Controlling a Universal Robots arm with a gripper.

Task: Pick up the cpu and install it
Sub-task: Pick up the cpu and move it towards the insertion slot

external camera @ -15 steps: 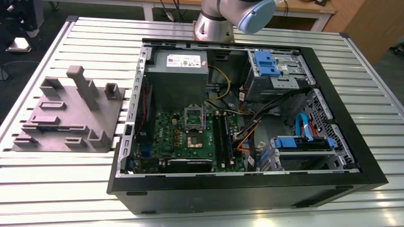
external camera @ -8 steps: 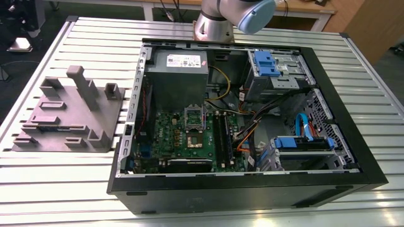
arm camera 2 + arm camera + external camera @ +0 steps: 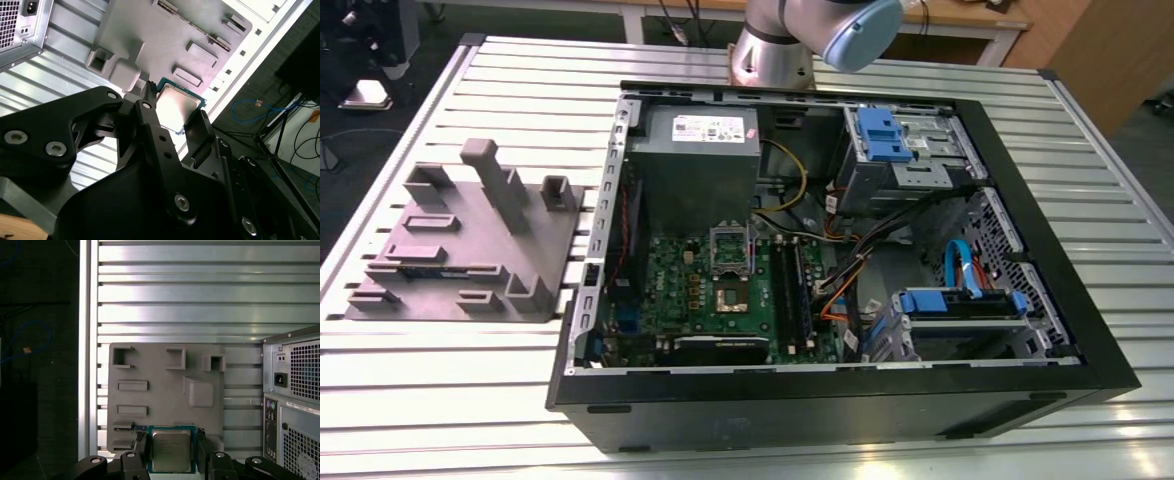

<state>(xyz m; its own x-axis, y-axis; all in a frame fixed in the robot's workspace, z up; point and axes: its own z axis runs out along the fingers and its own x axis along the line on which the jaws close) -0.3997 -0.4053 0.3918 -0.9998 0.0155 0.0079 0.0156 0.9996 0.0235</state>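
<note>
Slatted table [image 3: 200,290]: grey fixture [image 3: 165,385] rests on it;
Gripper [image 3: 171,440]: we see it clamped on the cpu [image 3: 171,452], above the fixture;
Cpu: we'd keep it level, edges held.

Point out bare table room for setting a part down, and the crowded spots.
Bare table slats: the patch nearer the camera than the grey fixture, at the exterior view's left of the computer case; the strip along the case's right in that view. Crowded: inside the case, with boards and cables; the fixture, under the gripper holding the cpu.
</note>
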